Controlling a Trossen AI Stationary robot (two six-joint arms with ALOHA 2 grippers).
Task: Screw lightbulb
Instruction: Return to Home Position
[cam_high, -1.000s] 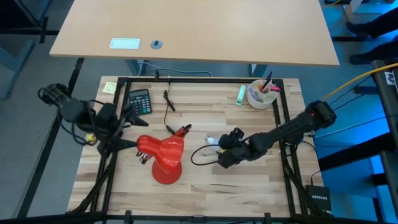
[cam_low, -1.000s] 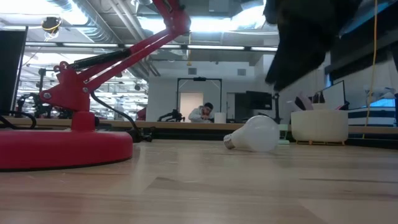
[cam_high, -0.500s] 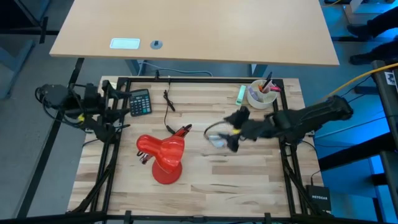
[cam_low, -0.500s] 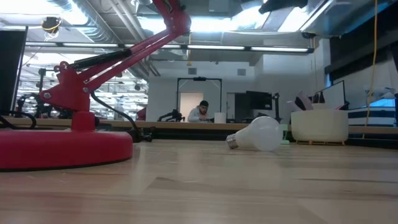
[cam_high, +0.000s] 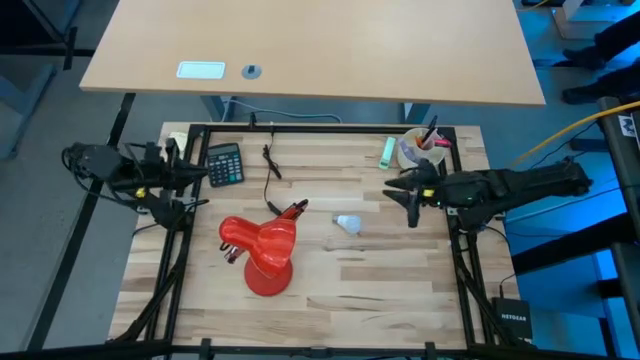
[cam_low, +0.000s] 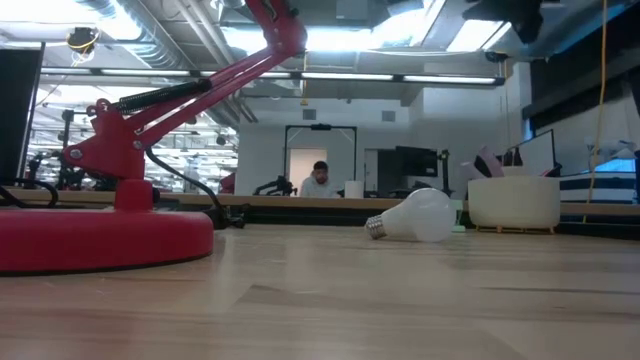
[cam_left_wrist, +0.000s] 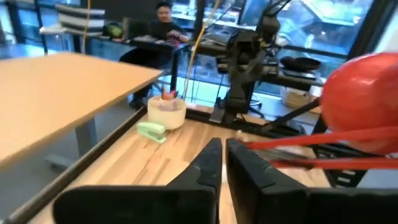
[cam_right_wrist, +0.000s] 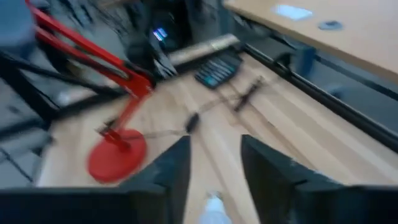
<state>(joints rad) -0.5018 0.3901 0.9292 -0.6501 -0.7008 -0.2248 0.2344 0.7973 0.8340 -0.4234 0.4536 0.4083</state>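
Lightbulb (cam_high: 348, 223) is spotted lying on its side on the wooden table (cam_high: 400, 290), a little way off from the red desk lamp (cam_high: 262, 245), on the side toward the right arm, and it is free of both grippers. In the low view its silvery screw base is seen turned toward the lamp's round foot, with bare wood left between the two.

Now the right gripper (cam_high: 404, 197): it is held beyond the lightbulb from the lamp, lifted clear of the wood. Its jaws are partly open and nothing is gripped. In the right wrist view a blurred pale shape, likely the lightbulb, can be made out below the gap between the two dark fingers.

Over on the lamp's opposite side, out by the table's edge rail, the left gripper (cam_left_wrist: 222, 146) is parked. Its fingers are drawn nearly together, so that only a thin slit is left.

A calculator (cam_high: 224, 163) is seen behind the lamp, close to that left gripper. A white cup (cam_high: 420, 152) of pens is set well apart from the lamp, in the corner past the right gripper.
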